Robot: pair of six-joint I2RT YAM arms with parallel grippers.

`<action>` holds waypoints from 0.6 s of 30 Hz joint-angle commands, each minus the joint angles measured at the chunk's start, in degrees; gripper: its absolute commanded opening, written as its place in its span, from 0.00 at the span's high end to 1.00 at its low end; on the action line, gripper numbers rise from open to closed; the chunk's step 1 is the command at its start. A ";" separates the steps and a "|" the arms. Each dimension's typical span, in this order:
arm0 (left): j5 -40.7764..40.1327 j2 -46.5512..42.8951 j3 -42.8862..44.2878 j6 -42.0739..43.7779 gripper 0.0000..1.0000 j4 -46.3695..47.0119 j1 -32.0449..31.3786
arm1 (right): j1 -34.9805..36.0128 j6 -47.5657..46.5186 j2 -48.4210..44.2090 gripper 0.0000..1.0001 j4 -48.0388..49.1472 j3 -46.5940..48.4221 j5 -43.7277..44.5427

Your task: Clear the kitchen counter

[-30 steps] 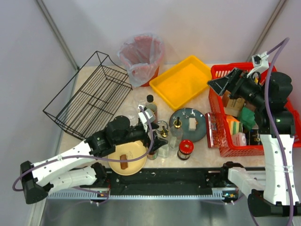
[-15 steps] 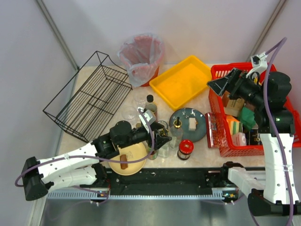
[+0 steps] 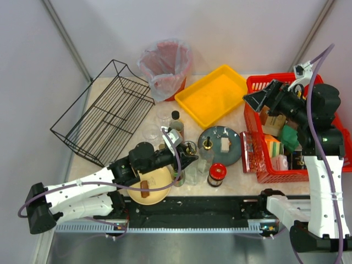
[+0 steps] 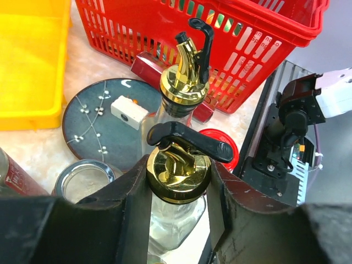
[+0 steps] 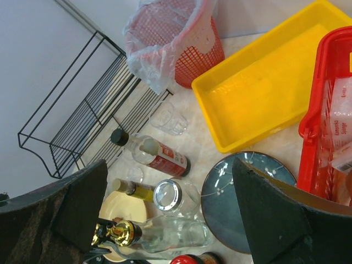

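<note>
Left gripper [image 4: 179,170] advanced, now pinching pourer bottle [image 4: 176,220] at its gold collar by kitchen counter [image 3: 237,175] near edge; right gripper [image 3: 253,100] spread. We'd lift straight up, avoiding 2nd bottle [image 4: 184,82] and jar [image 4: 85,179] beside it.

Two gold-spouted bottles [image 4: 177,165] [image 4: 184,82], two plates [image 3: 232,155] [image 3: 158,181] (one blue), one tray [image 3: 217,94].

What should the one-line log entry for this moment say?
left fingers: flank gold cap of glass pourer bottle, contact unclear | right fingers: open, empty, near red basket | kitchen counter: cluttered
</note>
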 commanded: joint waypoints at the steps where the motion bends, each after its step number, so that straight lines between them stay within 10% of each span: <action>1: 0.01 -0.06 1.72 -0.54 0.84 3.04 -0.49 | -0.43 -1.17 -0.51 0.07 0.36 1.73 0.93; 4: 0.89 -0.59 4.00 -0.36 1.00 1.98 -0.49 | -0.43 -1.44 -0.69 0.07 0.18 1.47 1.28; 18: 1.95 -5.33 17.09 -0.36 1.00 -4.16 -0.49 | -0.43 -1.97 -1.66 0.07 0.10 0.50 2.60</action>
